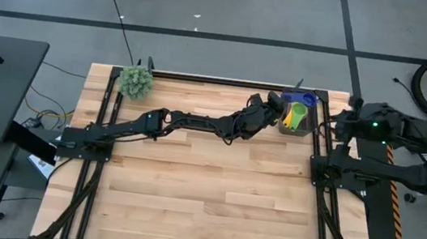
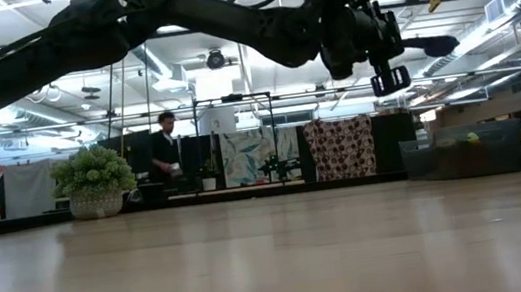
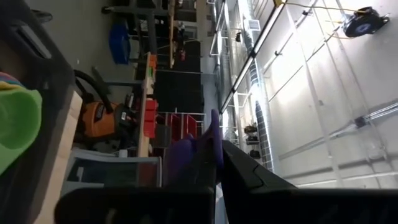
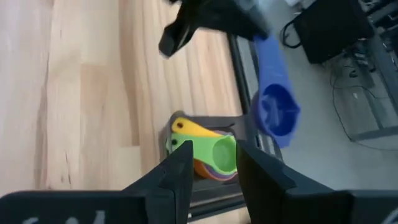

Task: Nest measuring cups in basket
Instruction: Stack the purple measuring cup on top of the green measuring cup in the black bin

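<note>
- The left arm's dark two-finger gripper (image 1: 274, 108) reaches across the far side of the pale wooden table (image 1: 204, 192) and hangs in the air beside the basket, its fingers clamped on the flat handle of a darker blue plastic measuring cup (image 4: 275, 111), whose round bowl hangs free off the table's edge in the right wrist view.
- Just beside it, at the table's far right corner, sits the small dark grey rectangular basket (image 1: 295, 130).
- Inside the basket, measuring cups lie stacked: a green plastic cup (image 4: 216, 152) on top, a yellow one (image 4: 194, 129) touching it, orange and purple rims beneath.
- The right arm's gripper (image 4: 208, 168) moves through the air to the right of the basket, fingers apart and holding nothing.
- A fuzzy green plant-like ball (image 1: 135, 82) rests well apart, at the far left corner.
</note>
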Controlling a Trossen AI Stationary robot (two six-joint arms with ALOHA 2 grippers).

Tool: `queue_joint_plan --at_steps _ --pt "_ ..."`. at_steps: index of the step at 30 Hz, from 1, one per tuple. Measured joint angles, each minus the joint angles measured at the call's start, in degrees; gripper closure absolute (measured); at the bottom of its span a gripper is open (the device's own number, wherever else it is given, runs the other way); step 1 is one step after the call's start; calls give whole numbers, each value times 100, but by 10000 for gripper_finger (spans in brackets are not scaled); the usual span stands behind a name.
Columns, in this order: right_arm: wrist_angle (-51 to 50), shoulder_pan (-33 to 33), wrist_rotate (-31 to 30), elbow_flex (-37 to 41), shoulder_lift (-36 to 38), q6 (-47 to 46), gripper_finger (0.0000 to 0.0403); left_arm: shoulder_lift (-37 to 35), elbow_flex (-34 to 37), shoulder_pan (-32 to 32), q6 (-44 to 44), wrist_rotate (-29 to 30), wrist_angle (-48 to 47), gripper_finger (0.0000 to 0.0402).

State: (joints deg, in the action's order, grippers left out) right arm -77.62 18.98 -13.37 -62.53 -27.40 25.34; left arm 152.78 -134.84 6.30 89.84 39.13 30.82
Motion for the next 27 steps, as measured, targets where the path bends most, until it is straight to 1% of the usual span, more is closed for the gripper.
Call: queue_joint_plan --at_steps 6,10,18,27 --pt "619 0 -349 547 17 622 276 0 -9 -91 40 -10 -27 392" --pt "1010 0 -331 813 4 886 276 -1 -13 -155 216 -8 -165 392" --pt "1327 0 -329 1225 -30 1112 276 -1 -13 -196 254 4 -155 392" --pt "1641 0 -648 1480 -150 1236 276 -1 -13 -253 251 44 -64 392"
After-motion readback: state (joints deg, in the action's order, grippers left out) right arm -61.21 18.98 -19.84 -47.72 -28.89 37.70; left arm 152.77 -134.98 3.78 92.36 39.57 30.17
